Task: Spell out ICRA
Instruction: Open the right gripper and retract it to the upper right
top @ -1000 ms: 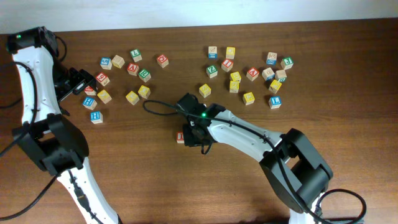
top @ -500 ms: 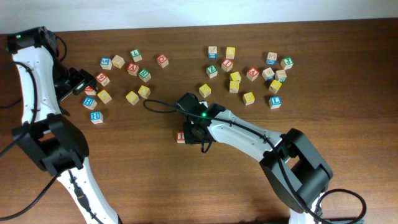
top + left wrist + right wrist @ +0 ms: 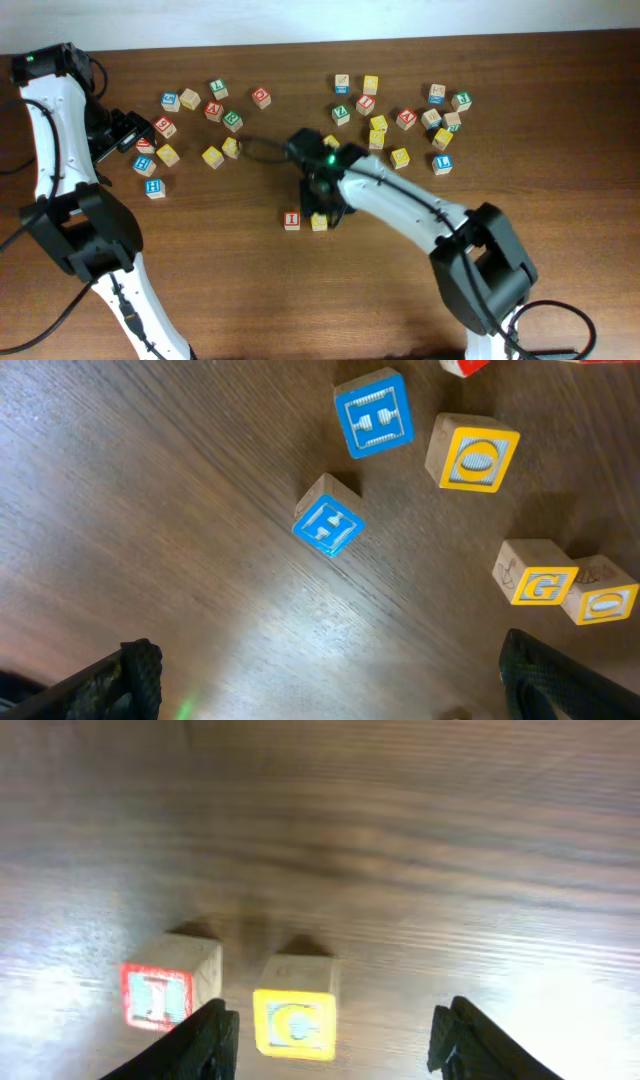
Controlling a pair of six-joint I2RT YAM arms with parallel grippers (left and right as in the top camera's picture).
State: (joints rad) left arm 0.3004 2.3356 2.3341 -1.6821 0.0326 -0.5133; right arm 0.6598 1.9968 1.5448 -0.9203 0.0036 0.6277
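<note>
Step in hand: C block (image 3: 295,1020) is down on the worktop (image 3: 420,850), just beside the I block (image 3: 158,995). R and A not yet in the row.

To do it well: lift straight up with no sideways drift, so neither cube gets nudged.

Right jaws: parted wider than the C block, which sits between them nearer the I-side finger. They appear clear of it and grip nothing.

Left jaws: spread wide, empty.

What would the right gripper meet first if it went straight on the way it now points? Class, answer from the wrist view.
The right gripper would most likely meet the yellow C block, lying between its open fingers, left of centre; otherwise the table. Depth is unclear.
</note>
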